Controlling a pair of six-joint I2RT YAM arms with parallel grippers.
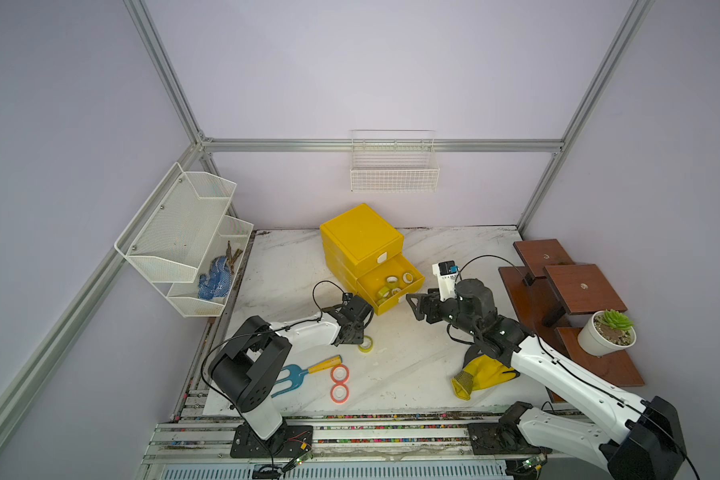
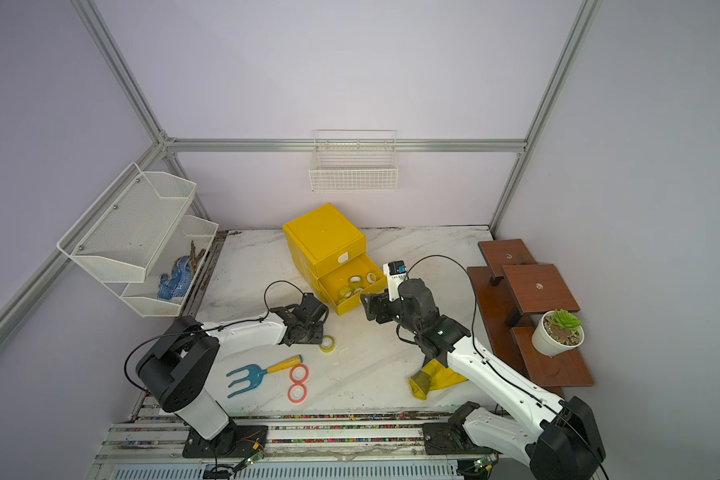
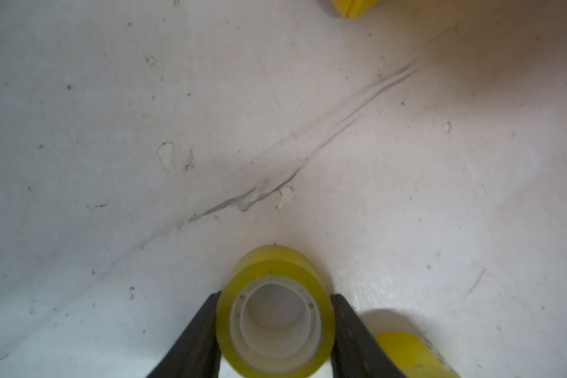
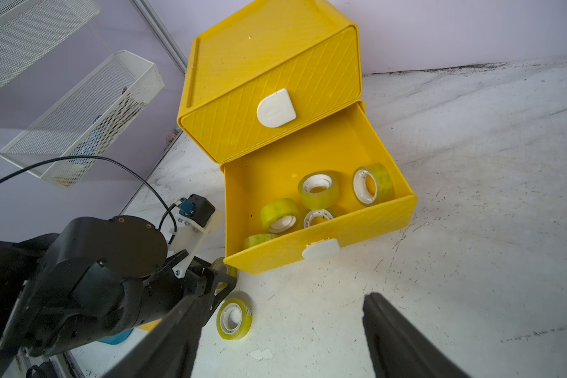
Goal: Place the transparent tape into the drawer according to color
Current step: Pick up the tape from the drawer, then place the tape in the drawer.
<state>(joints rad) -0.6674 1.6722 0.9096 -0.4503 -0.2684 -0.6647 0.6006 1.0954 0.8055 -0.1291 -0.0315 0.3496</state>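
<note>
step: pick, I have left gripper (image 3: 274, 330) pinched on a yellow-green roll (image 3: 274, 314) on the table near the open drawer (image 4: 373, 219) | right gripper (image 4: 288, 299) wide, empty | next: lift clear of drawer wall, drop among matching rolls
</note>
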